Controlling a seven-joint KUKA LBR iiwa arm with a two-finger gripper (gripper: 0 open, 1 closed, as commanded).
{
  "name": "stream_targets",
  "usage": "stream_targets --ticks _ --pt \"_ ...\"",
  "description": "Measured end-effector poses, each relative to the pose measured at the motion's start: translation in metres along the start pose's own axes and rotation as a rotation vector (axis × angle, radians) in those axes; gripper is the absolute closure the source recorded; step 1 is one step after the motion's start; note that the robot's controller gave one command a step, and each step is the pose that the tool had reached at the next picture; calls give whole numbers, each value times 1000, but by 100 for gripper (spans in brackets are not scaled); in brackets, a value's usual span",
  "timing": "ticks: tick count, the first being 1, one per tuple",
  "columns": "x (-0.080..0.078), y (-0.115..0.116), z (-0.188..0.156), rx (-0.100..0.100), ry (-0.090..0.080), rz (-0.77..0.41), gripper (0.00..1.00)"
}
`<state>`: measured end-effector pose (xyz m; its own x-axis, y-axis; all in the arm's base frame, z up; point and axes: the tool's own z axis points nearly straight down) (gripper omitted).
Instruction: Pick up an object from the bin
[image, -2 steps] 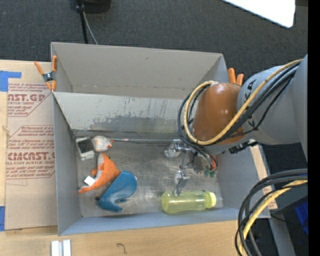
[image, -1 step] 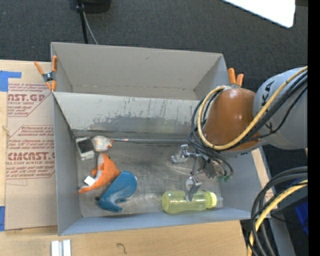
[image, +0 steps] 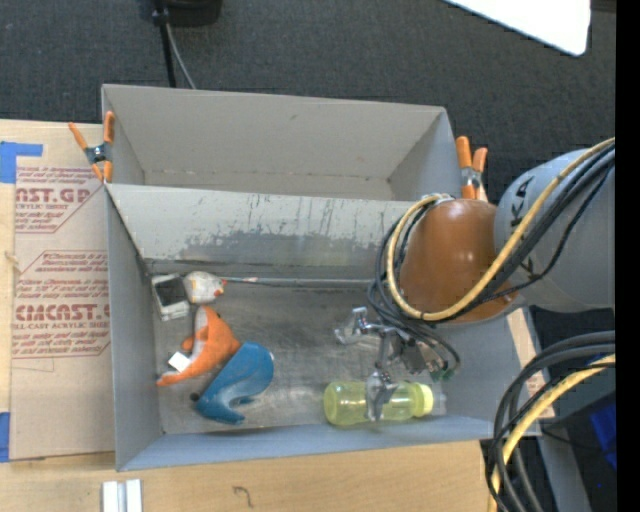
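Camera view: tool (image: 380, 398) low over a yellow-green bottle (image: 345, 405) by the bin's (image: 270, 120) front edge, near the right corner.
Bin's scuffed grey sheet metal, dark carpet (image: 330, 50) behind it. Bottle's see-through plastic, lying on its side. Can't tell how wide the tool is. Orange toy (image: 210, 345) and smooth blue curved thing (image: 238, 380) sit front left.

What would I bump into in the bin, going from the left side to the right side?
orange toy → blue curved toy → yellow-green bottle, where the gripper is reaching down.
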<state>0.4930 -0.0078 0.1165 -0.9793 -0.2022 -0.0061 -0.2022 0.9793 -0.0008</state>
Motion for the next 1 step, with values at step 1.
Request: stream_targets --ticks 1 --pt "0 10 29 0 -2 -192 0"
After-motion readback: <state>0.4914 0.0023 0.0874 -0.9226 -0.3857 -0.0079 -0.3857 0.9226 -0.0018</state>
